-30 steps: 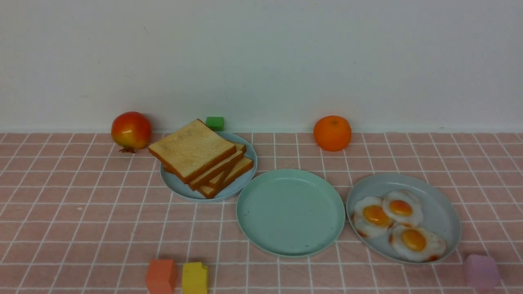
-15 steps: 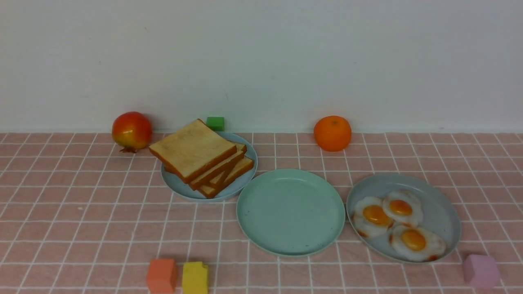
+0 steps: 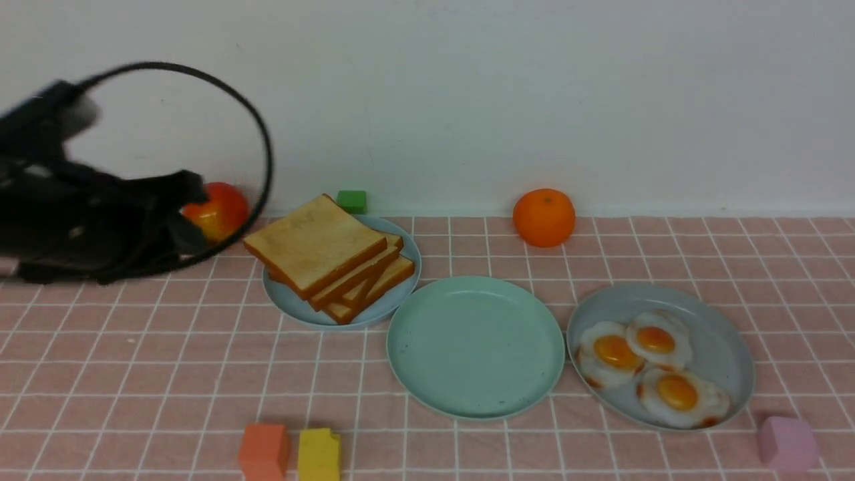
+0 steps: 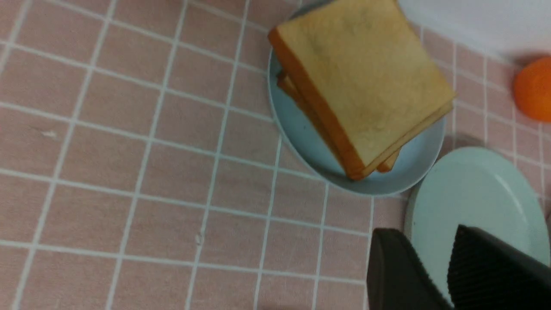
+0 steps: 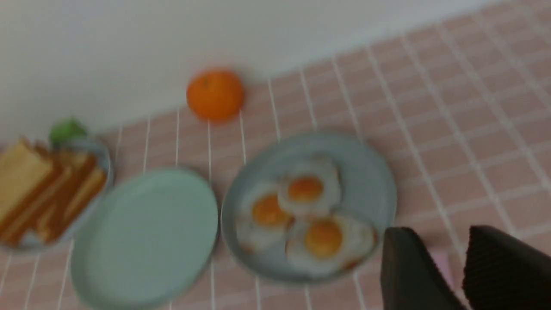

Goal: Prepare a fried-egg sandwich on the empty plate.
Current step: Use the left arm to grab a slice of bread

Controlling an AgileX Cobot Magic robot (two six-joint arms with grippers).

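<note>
By the near edge of the table (image 3: 133, 374) an orange block (image 3: 264, 451) and a yellow block (image 3: 318, 454) sit just beside each other; a purple block (image 3: 786, 443) sits by the near right corner; further in, the green plate (image 3: 474, 347) lies in the middle with nothing on it; just to its right a big grey-blue plate (image 3: 725, 334) holds three fried eggs (image 3: 654, 341) bunched together; the right gripper (image 5: 437, 232) hangs near that plate, fingers a little apart, pinching nothing; behind and left of the green plate, a small blue plate (image 3: 294, 304) holds the toast slices (image 3: 314, 244) in a leaning pile; the left gripper (image 4: 426, 232) hangs near it, fingers a little apart and empty; by the far edge are a red fruit (image 3: 224, 207), a green block (image 3: 351, 200) and an orange (image 3: 544, 217).
</note>
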